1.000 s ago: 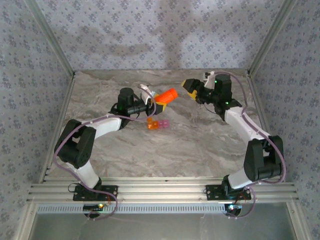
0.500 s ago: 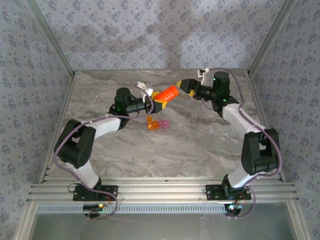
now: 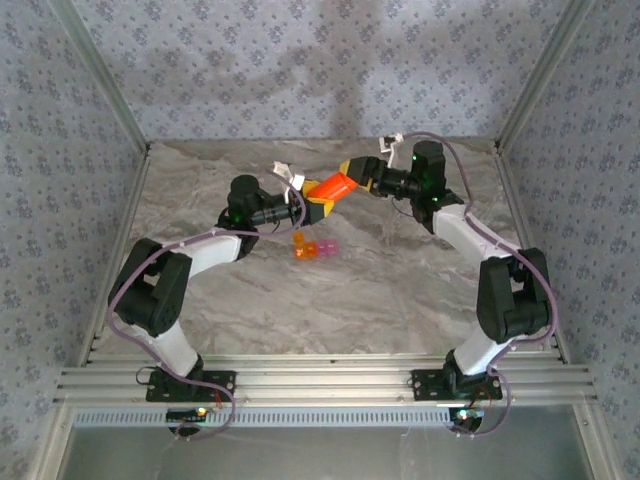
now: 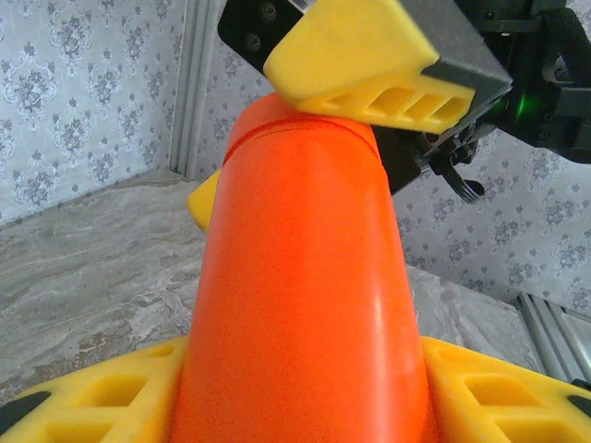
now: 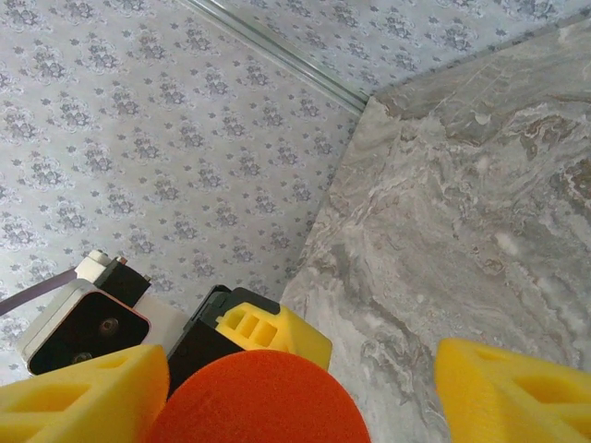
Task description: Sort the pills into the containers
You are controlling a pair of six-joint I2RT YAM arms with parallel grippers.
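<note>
The joined orange-and-pink containers (image 3: 312,248) sit on the table (image 3: 400,285) at mid-frame in the top view, just below the orange bottle (image 3: 336,186), which the left hand (image 3: 316,199) grips by its body. The right hand (image 3: 356,172) straddles the cap (image 5: 254,411), unclosed, with a gap beside one finger. It should probably centre, close squarely, then twist; no label or writing is legible.

The right gripper (image 3: 352,170) is no longer well apart from the bottle (image 3: 328,188) as it was a second ago. It now straddles the cap (image 5: 254,406) (one finger (image 5: 83,392) against it, the other off), and its arm leans further left.
</note>
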